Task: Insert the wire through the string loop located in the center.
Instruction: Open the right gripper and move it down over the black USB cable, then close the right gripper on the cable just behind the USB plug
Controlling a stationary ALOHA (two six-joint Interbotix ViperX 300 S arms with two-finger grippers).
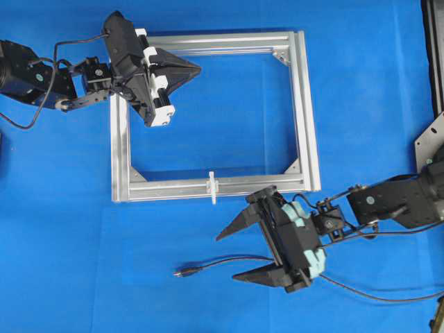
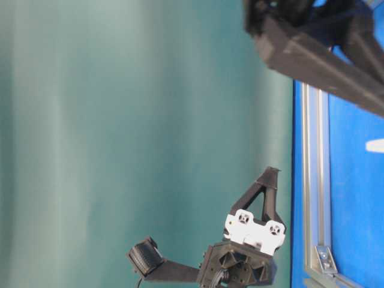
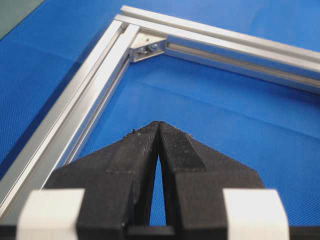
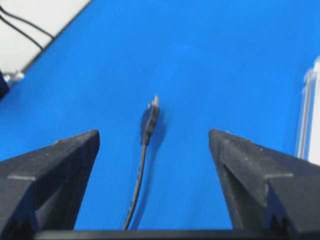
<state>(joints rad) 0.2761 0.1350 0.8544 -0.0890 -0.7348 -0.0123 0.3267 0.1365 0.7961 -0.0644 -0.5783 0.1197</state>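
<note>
L gripper (image 1: pixel 196 68) pressed together over frame; R gripper (image 1: pixel 226 257) spread wide by the wire (image 1: pixel 229 262).

L to R: L gripper's black ridged fingers meet at tips, holding nothing, above blue mat (image 1: pixel 69 229) inside silver aluminium frame (image 1: pixel 305 104) near its corner. Thin white string loop (image 1: pixel 213 187) stands on frame's near bar, mid-length. Wire lies flat on mat below frame, metal-tipped plug (image 4: pixel 151 116) ahead of R gripper's wedge fingers, untouched.

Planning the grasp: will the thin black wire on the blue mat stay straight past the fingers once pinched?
Probably not: the thin black wire lies in a curve, so likely floppy. Its plug tip looks stiffer. The open right gripper should likely pinch near it.
</note>
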